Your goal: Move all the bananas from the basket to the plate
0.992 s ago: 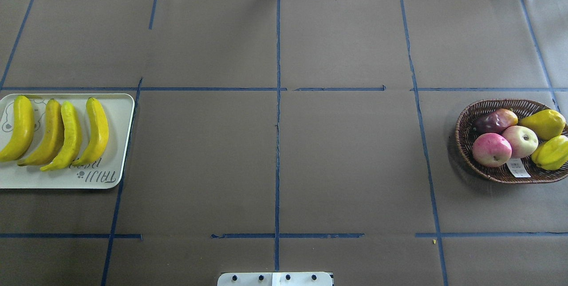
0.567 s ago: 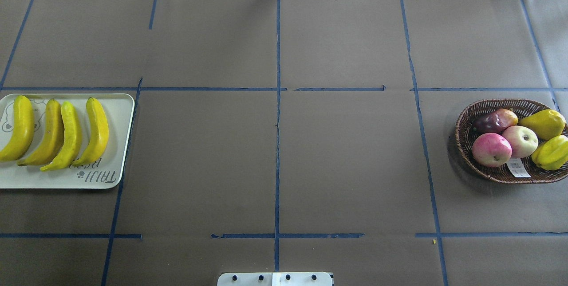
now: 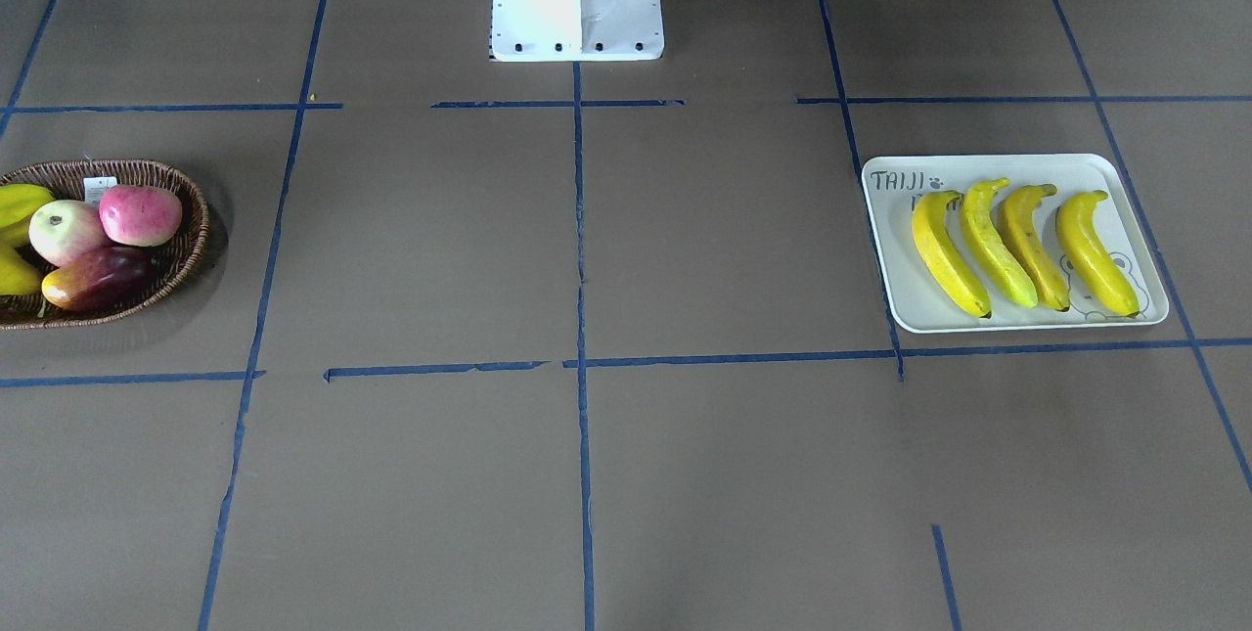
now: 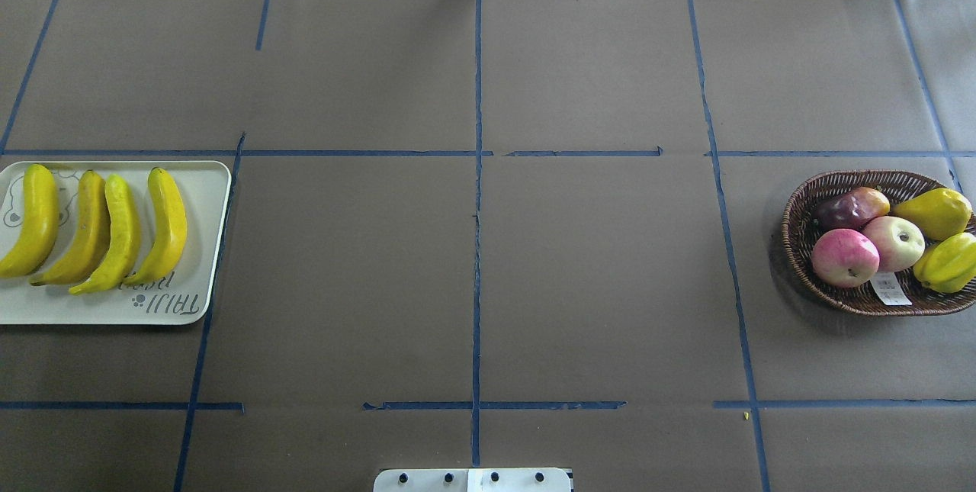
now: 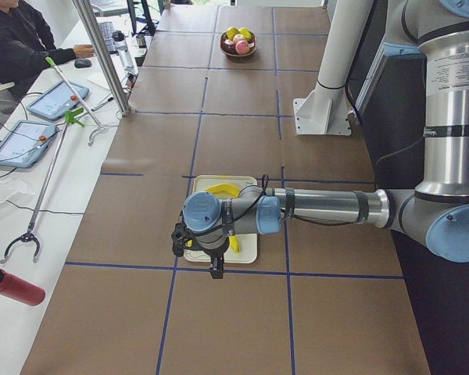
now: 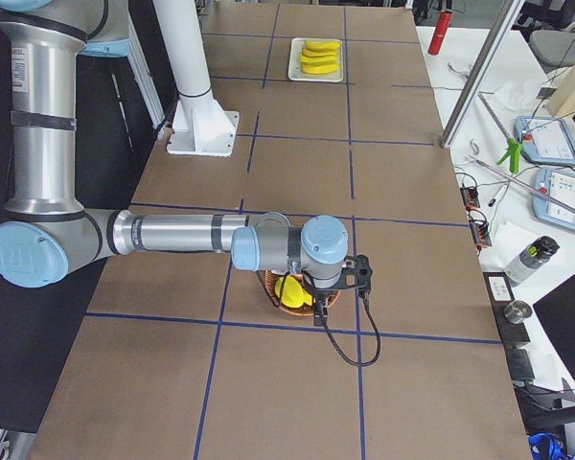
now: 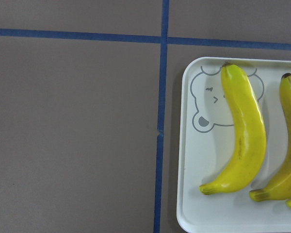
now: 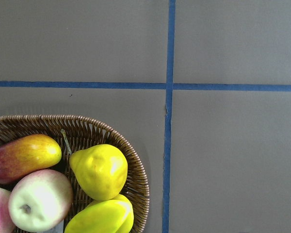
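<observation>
Several yellow bananas lie side by side on the white plate at the table's left edge, seen also in the front view as bananas on the plate. The left wrist view shows one banana over the bear print. The wicker basket at the right holds two apples, a mango and two yellow-green fruits. My left gripper hangs above the plate and my right gripper above the basket; both are open.
The white robot base stands at the near table edge. Blue tape lines cross the brown table cover. A side bench with tablets, a red bottle and a seated person runs along the far side.
</observation>
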